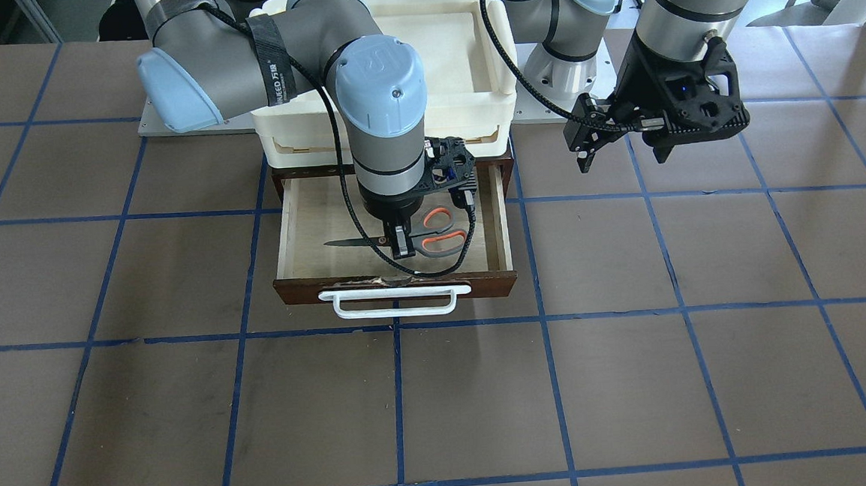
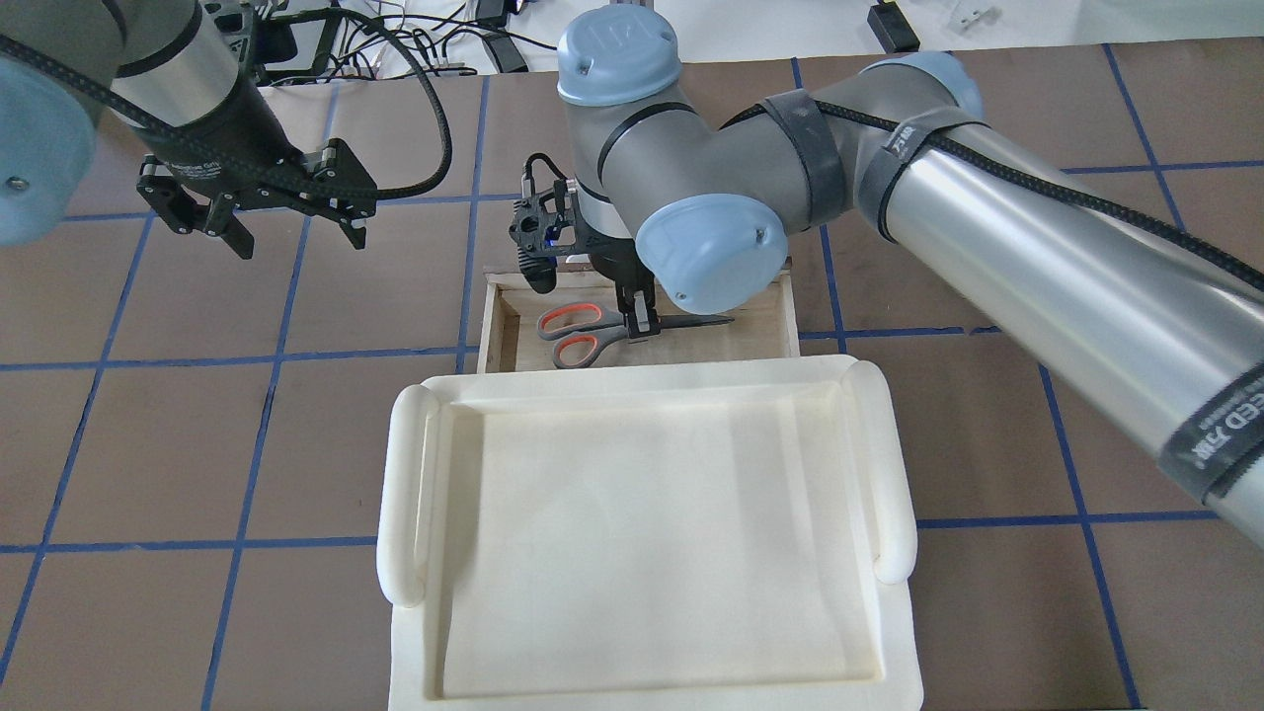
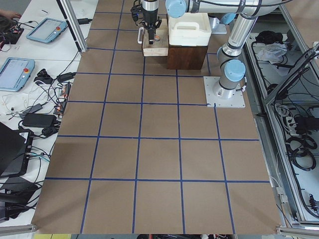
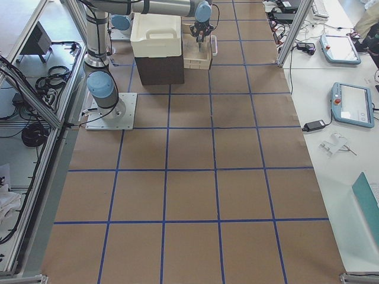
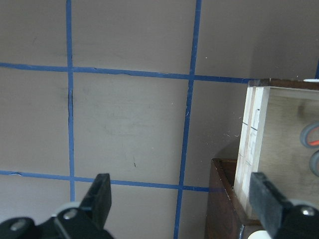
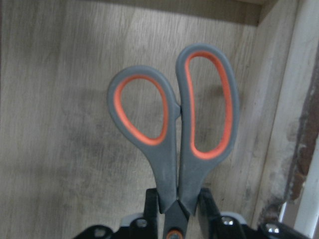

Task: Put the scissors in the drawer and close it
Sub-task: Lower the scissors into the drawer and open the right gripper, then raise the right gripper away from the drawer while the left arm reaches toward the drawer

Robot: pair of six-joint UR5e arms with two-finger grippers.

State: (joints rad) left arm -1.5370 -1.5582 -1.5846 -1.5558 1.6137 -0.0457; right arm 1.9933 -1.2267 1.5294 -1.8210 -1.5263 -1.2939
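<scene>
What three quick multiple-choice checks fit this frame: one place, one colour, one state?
1. Relative to the drawer, the scissors are:
A. in front of its handle
B. behind it
C. inside it

2. The inner loops of the scissors' handles are:
A. blue
B. orange-red
C. green

3. The left hand is:
A. open, holding nothing
B. shut on the scissors
C. shut on the drawer's handle

Answers:
1 C: blades and handles sit over the drawer's pale floor, with the right hand closed on them near the pivot.
2 B: the right wrist view shows orange-red rims inside grey handles.
3 A: its fingers stand wide apart, off to the side of the drawer, with nothing held.
</scene>
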